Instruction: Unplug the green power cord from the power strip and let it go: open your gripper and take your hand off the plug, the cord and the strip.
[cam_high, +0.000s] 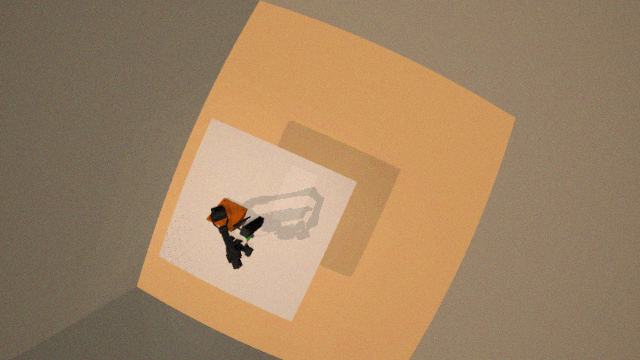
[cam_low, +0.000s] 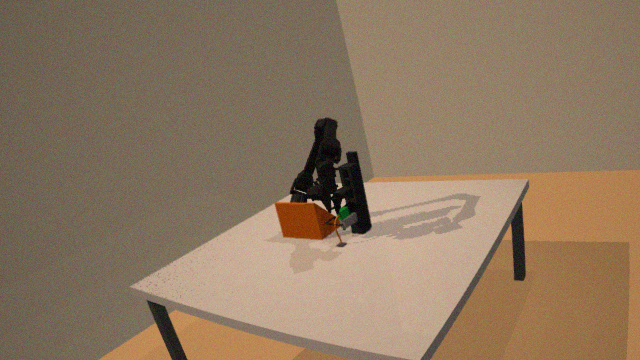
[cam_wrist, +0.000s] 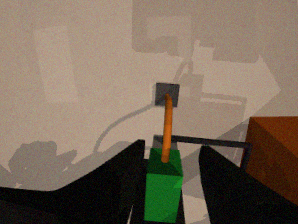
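The green plug (cam_wrist: 162, 197) (cam_low: 344, 213) (cam_high: 248, 238) stands between my fingertips. Its orange cord (cam_wrist: 167, 125) (cam_low: 339, 234) runs to a small dark square (cam_wrist: 167, 94) (cam_low: 341, 245) on the table. My gripper (cam_wrist: 172, 149) (cam_low: 334, 206) is partly open, with a clear gap on the plug's right side and a narrower one on its left. A tall black upright piece (cam_low: 356, 195) (cam_high: 253, 226), seemingly the power strip, stands right beside the plug. A grey block (cam_low: 350, 221) touches or nearly touches the plug. Whether the plug sits in a socket cannot be told.
An orange box (cam_high: 232, 212) (cam_low: 300, 220) (cam_wrist: 277, 155) stands close beside the gripper. A thin black rod (cam_wrist: 212, 142) runs from the box to the grey part by the plug. The white table (cam_high: 280, 295) (cam_low: 350, 300) carries the arm's shadows.
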